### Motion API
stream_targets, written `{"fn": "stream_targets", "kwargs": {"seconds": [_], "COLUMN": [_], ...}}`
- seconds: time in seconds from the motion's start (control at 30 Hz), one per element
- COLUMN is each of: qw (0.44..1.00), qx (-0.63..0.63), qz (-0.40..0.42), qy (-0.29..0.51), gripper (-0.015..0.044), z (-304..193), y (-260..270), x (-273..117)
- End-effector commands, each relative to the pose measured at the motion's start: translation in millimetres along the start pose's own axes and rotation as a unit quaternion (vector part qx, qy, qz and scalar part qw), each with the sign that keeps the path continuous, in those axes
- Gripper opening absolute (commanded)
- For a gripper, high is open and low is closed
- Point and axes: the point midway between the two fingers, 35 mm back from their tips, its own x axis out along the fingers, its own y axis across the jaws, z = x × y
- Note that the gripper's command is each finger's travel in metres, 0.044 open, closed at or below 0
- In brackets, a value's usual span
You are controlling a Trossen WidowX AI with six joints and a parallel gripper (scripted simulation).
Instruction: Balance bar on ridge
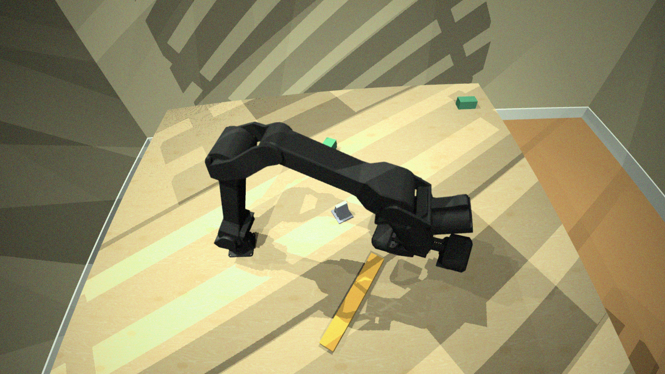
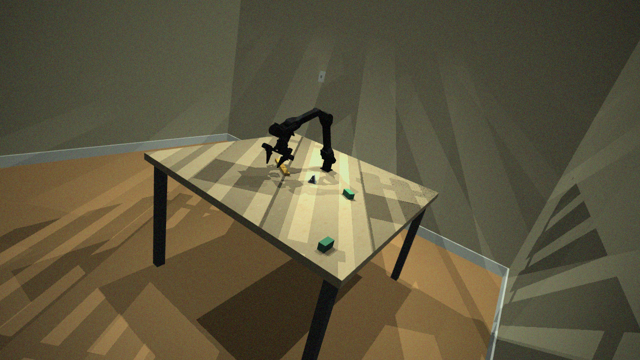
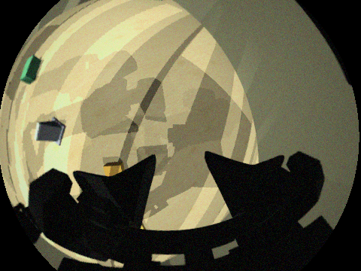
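Your table (image 1: pixel 153 297) carries everything here, its wood top striped with light and shadow. The arm (image 1: pixel 325 162) arches from its base and bends down toward the near side. The bar (image 1: pixel 351 301) lies flat on the table, one end just under the wrist (the wrist view shows only its yellow tip behind one finger). Your gripper (image 3: pixel 177 176) hangs above that end with its fingers apart and nothing between them. The ridge (image 1: pixel 342 211) stands between base and gripper, apart from the bar. Two green blocks (image 1: pixel 465 102) sit well away.
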Motion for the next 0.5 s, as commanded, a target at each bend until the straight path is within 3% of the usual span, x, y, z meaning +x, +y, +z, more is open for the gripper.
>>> {"fn": "stream_targets", "kwargs": {"seconds": [0.0,0.47], "qw": [0.999,0.981], "qx": [0.004,0.021], "qz": [0.038,0.167], "qy": [0.030,0.098], "gripper": [0.0315,0.0315], "z": [-25.7,-90.9], "y": [19.6,86.7], "x": [-11.4,-60.5]}}
